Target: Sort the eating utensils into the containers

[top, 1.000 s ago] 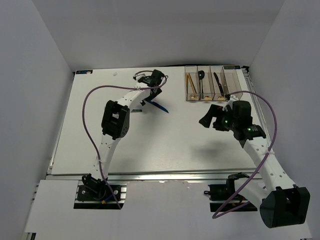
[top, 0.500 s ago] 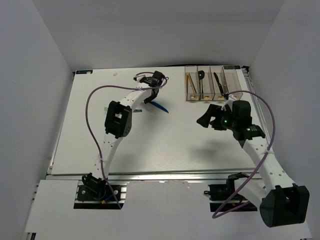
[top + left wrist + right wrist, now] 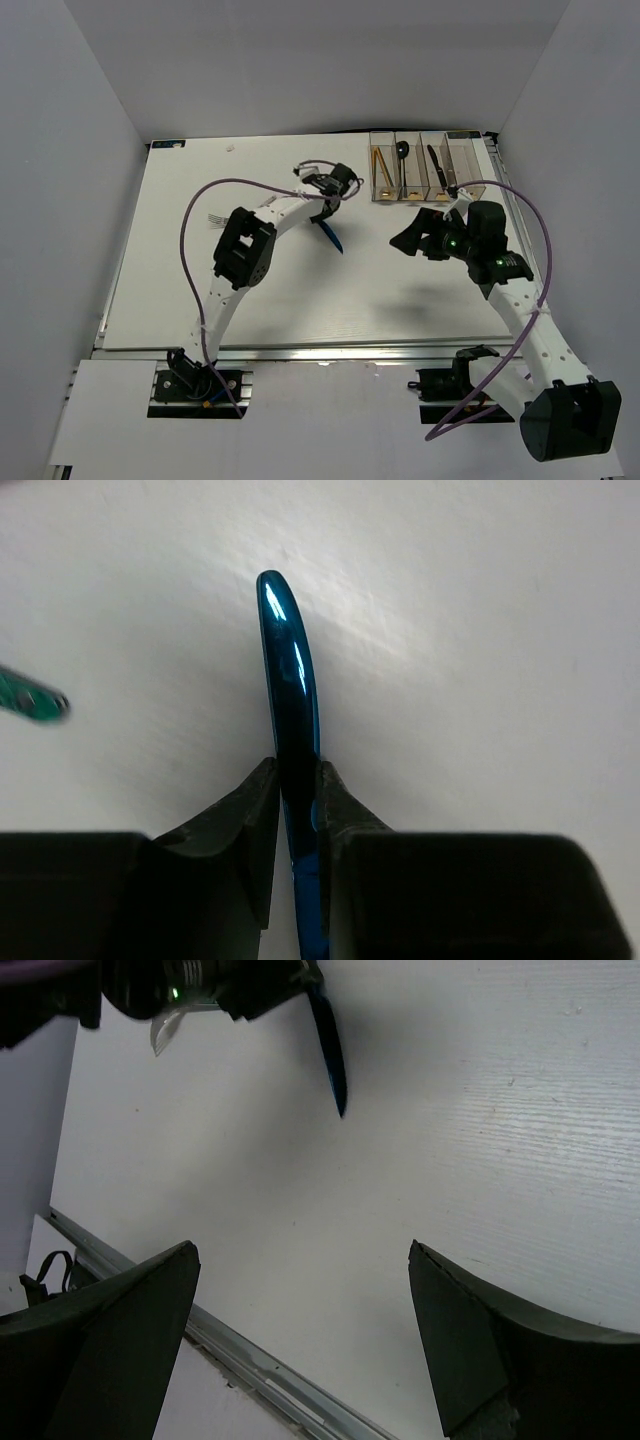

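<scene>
Left wrist view: the left fingers (image 3: 248,825) are seen pinching a blue knife (image 3: 290,670) from both sides, so that its glossy length is gripped between them and its rounded end is carried out beyond their tips over the white tabletop (image 3: 480,630). Whether that end touches the tabletop cannot be told. From above, the knife is shown slanting away from the fingers toward the near side, at the middle of the far half of the tabletop and left of the containers (image 3: 425,168). The right fingers (image 3: 110,1330) are spread wide with nothing between them; they are held above the tabletop near the right side, pointed toward the left arm, and the knife's pointed tip is caught in their camera. The containers are set in a row at the far right edge. Orange chopsticks (image 3: 380,165) are lodged in the leftmost one, a black spoon (image 3: 401,152) in the next, and a dark knife (image 3: 436,165) in the third. Fork tines (image 3: 208,217) are visible on the tabletop beside the left arm's elbow.
</scene>
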